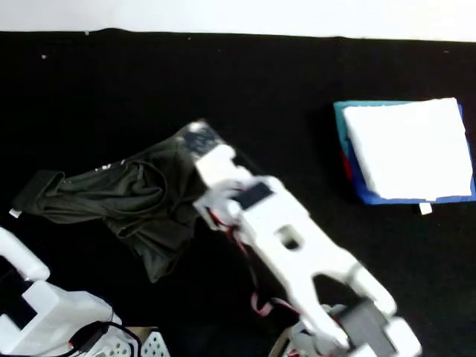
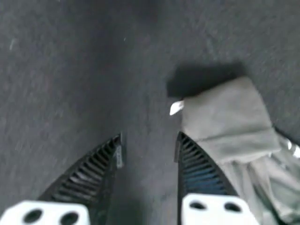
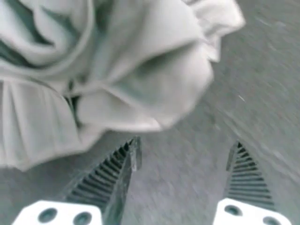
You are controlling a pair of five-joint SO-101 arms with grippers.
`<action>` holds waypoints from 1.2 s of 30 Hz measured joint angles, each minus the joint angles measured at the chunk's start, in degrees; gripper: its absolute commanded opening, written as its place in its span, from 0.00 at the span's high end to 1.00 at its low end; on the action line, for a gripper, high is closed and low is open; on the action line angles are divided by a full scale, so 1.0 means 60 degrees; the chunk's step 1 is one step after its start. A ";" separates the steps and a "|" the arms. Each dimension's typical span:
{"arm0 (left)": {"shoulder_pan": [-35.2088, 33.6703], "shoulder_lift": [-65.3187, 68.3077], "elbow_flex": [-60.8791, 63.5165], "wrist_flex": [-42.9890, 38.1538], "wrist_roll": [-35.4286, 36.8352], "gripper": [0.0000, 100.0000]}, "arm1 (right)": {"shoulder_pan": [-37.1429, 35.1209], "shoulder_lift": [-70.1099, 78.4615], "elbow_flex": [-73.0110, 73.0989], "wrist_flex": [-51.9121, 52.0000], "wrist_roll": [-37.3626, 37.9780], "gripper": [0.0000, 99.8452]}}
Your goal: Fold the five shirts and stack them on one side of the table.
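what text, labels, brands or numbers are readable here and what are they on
No text can be read in any view.
White sleeve tag on the crumpled dark cloth shirt: too small to read.
White corner tag by the folded shirt stack, white on top: too small to read.
Pale marks on the dark shirt: blurred, unreadable.

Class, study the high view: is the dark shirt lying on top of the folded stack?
No, the dark shirt lies crumpled on the black table, well apart from the folded stack.
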 measured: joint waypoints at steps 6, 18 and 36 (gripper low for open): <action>-0.0249 0.0000 0.0000 0.0234 0.0000 0.83 | -0.0234 0.3868 -0.2901 0.0000 -0.0557 0.80; -0.0249 0.0029 0.0000 0.0234 -0.0015 0.83 | 0.0249 0.6667 -0.8015 0.2022 -0.0630 0.99; 0.1773 -0.0015 0.0000 0.2667 -0.0015 0.83 | 0.2183 0.6681 -2.0337 0.8996 0.1729 0.99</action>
